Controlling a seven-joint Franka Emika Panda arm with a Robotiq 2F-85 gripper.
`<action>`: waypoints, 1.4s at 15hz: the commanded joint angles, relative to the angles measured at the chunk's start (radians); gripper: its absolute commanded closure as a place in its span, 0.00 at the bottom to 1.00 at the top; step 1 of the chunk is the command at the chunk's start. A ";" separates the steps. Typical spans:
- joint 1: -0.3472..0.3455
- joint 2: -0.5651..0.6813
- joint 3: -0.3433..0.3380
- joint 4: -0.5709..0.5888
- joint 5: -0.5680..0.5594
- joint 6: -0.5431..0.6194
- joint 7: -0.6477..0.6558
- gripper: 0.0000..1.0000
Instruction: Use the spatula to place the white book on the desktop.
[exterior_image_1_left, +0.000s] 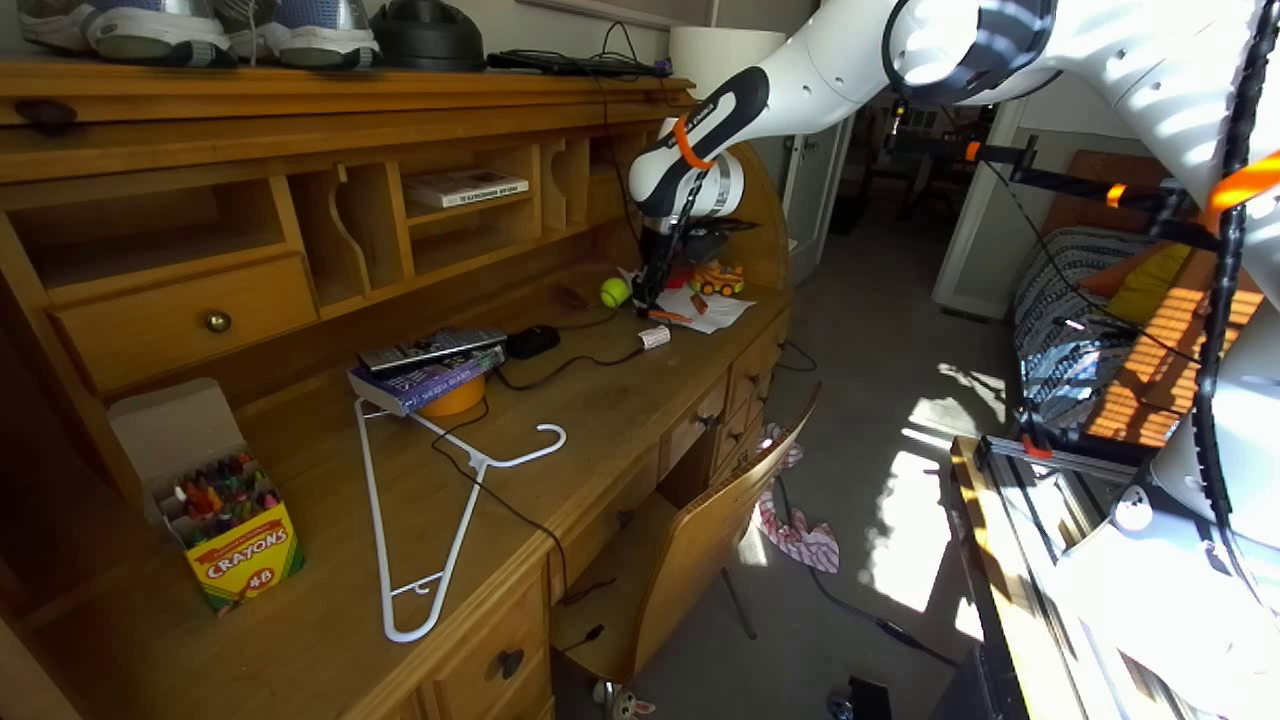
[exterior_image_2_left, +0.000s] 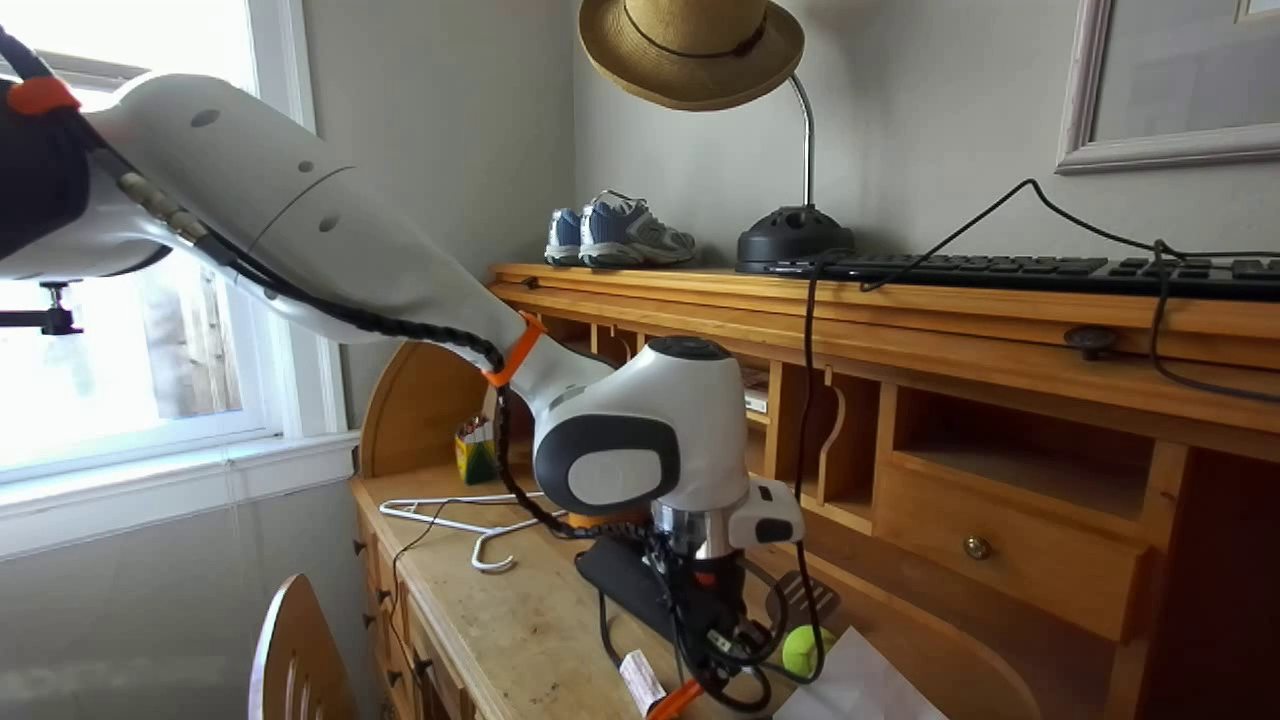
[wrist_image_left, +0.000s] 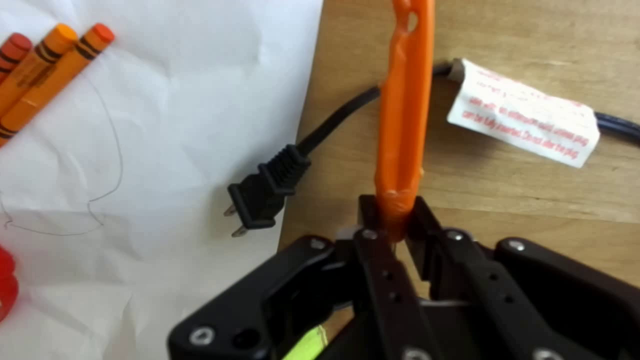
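Jaws clamped on the spatula by its orange handle, gripper low over the desktop; slotted blade on the opposite side of the jaws from the handle tip. White book on a cubby shelf, above the jaws and well apart from them. Step, I'd judge: tool grasped, book not started. Next move probably a lift to shelf height, blade swung toward the book to work it out and down onto the desktop; handle may twist in the jaws under load. Around: plug just left of the jaws in the wrist view, its cord passing under the handle; paper with crayons farther left; tennis ball near the jaws; purple book and hanger well apart from them. In the way: hanging cord above the jaws, could snag; cubby walls leave little room.
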 joint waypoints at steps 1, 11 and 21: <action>0.008 -0.143 -0.016 -0.173 -0.019 0.019 -0.028 0.95; 0.030 -0.463 -0.056 -0.538 -0.088 0.016 -0.128 0.95; 0.188 -0.781 -0.183 -0.749 -0.361 -0.102 -0.071 0.95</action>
